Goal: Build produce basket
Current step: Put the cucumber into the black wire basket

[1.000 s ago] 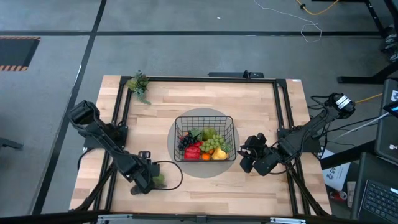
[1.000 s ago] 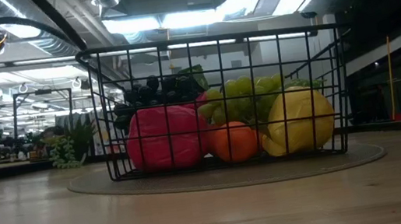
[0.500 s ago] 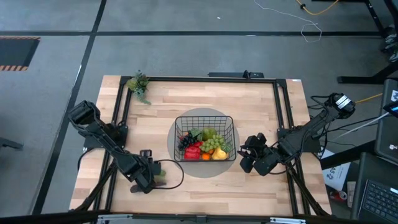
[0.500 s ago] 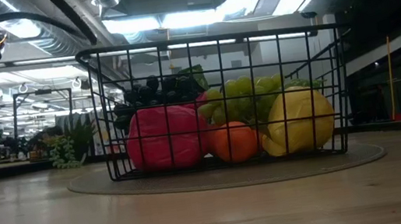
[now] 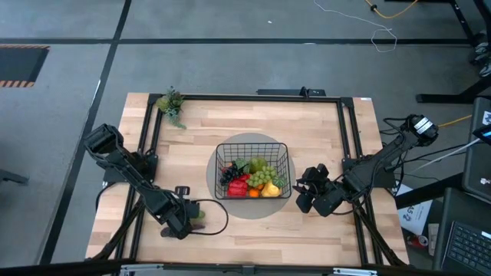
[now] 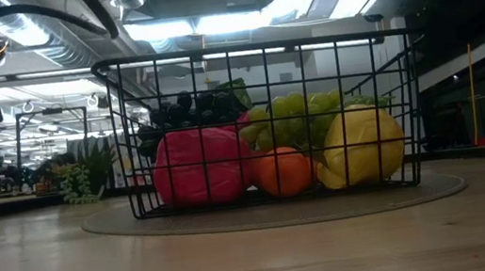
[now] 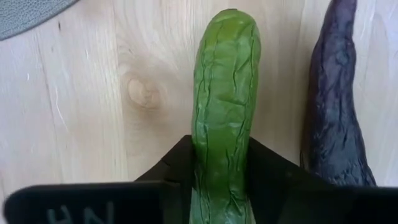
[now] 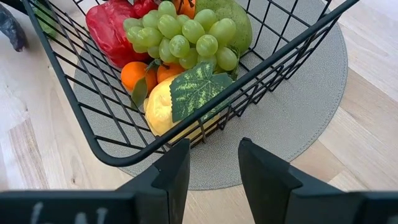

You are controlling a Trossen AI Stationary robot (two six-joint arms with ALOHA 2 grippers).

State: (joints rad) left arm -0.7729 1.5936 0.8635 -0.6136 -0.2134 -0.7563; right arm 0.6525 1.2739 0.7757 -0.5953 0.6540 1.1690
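In the middle of the table, on a round grey mat, the basket is sitting loaded with produce: a red pepper at the front, an orange beside it, a yellow pear, green grapes heaped on top, and dark grapes toward the back. Off the mat, on the left arm's side of the basket, the left gripper is closing its fingers on either side of a green cucumber lying on the wood, and a purple eggplant is lying just beside that cucumber. On the basket's other side the right gripper is hovering close to the wire wall, fingers partly open, holding nothing. A small potted plant is standing at a far corner of the table, well apart from the basket. Beyond the table, ceiling lights are glowing over the room.
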